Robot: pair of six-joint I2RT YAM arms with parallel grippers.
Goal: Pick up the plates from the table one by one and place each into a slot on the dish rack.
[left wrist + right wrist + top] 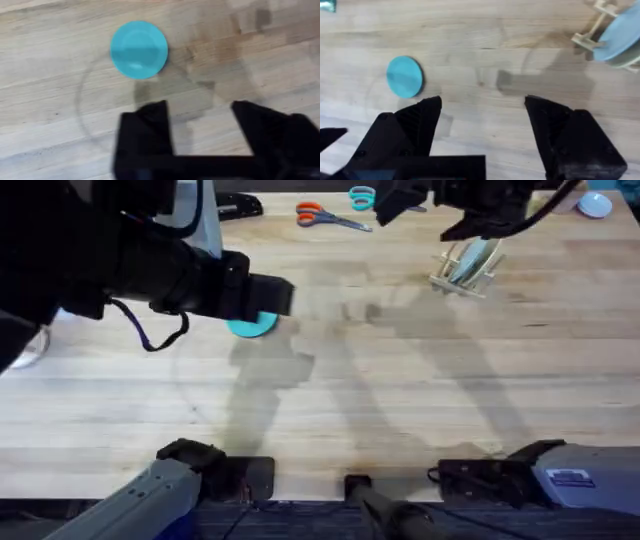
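A teal-blue plate (250,326) lies flat on the table (400,400), left of centre, half covered by my left arm in the overhead view. My left gripper (200,117) hovers open and empty above the wood just short of that plate (139,49). The wooden dish rack (463,268) stands at the back right with a pale blue-grey plate (620,34) upright in its slots. Near the rack, my right gripper (482,115) hangs open and empty over bare wood, with the rack (590,40) off to one side and the teal-blue plate (405,76) farther away.
Orange-handled scissors (322,217) and a teal-handled pair (361,196) lie along the back edge. A small white-blue bowl (595,205) sits at the back right corner. The wide middle and front of the table are bare wood.
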